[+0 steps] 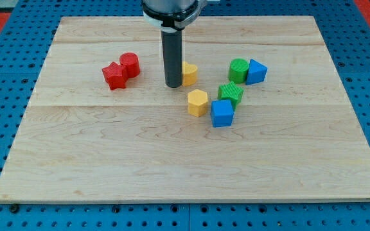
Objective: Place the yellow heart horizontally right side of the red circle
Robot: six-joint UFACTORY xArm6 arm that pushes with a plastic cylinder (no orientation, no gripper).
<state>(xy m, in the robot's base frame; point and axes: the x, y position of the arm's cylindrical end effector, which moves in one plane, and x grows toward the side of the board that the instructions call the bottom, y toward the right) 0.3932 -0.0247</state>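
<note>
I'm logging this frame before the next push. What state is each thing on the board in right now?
my tip: down on the board, touching the yellow heart's left side.
yellow heart: partly hidden behind the rod.
red circle: touching the red star.
red star: lower left of the circle.
yellow hexagon: alone.
green blocks: each touching a blue block.

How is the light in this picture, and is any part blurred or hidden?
Camera view: even, soft light, only faint shadows under the blocks; no glare on the wooden board; everything sharp. The rod hides part of the yellow heart, with my tip at its left side.
</note>
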